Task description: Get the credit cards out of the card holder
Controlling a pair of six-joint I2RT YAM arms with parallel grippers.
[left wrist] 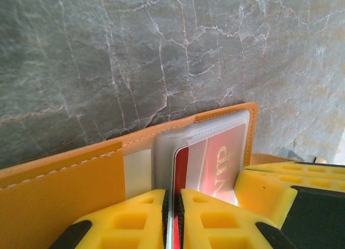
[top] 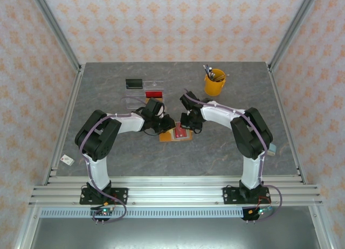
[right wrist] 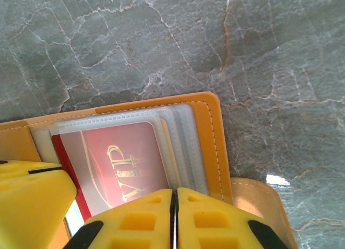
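The orange card holder [top: 175, 135] lies open on the grey marble table, between my two grippers. Its clear plastic sleeves [right wrist: 183, 136] fan out inside it. A red credit card [right wrist: 118, 163] with gold "VIP" lettering sits in the top sleeve, and its red edge [left wrist: 182, 168] pokes out on one side. My left gripper [left wrist: 172, 198] is slightly open around that protruding card edge. My right gripper [right wrist: 173, 198] is slightly open at the near edge of the clear sleeves of the card holder [right wrist: 215, 141]. The two grippers nearly touch each other [top: 178, 124].
A clear acrylic tray [top: 141, 90] at the back holds a black card and a red card. A yellow cup [top: 214, 83] with pens stands at the back right. A small white tag [top: 67, 160] lies at the left rail.
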